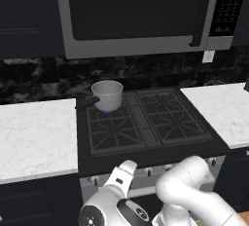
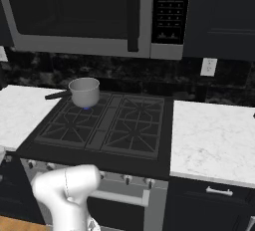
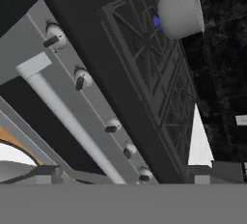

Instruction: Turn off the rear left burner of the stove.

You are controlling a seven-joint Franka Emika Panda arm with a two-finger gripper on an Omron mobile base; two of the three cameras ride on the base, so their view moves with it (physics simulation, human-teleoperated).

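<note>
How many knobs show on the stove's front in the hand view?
5 knobs in a row above the bar handle.

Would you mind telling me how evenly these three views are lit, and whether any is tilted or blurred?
Left base view: flat render lighting, dim cabinets, bright marble counter, blue flame under the pot. Right base view: likewise, mild softness, no glare. Hand view: strongly rolled, stove runs diagonally, knobs sharp.
</note>
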